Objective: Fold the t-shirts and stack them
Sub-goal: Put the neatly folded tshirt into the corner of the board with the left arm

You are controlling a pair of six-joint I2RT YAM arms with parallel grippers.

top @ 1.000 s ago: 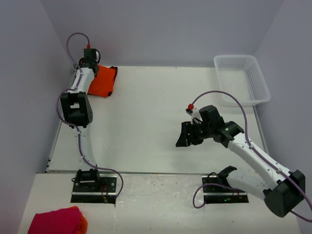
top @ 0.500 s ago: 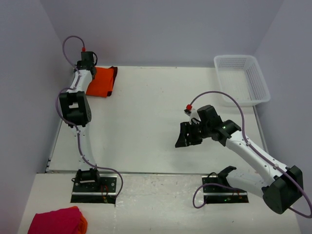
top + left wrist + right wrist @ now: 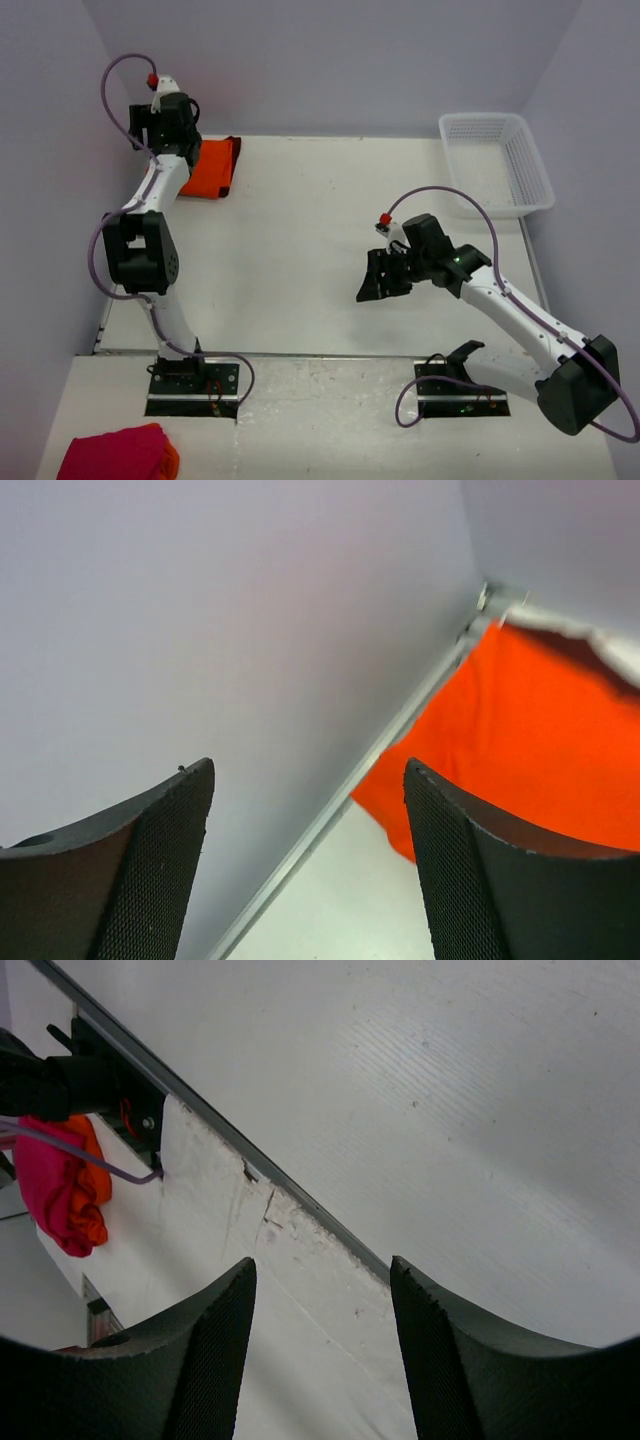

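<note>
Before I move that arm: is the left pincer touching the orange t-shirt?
Apart. The left wrist view shows the left pincer open and empty, with the orange t-shirt lying flat on the table beyond it.

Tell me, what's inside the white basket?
Nothing shows inside the white basket. From above you can see only its own bare mesh floor and walls. Nothing covers it, so hardly anything could be hidden in there.

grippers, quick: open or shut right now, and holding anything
Left gripper: open, holding nothing; the orange t-shirt lies below it, not gripped.
Right gripper: open, holding nothing.
</note>
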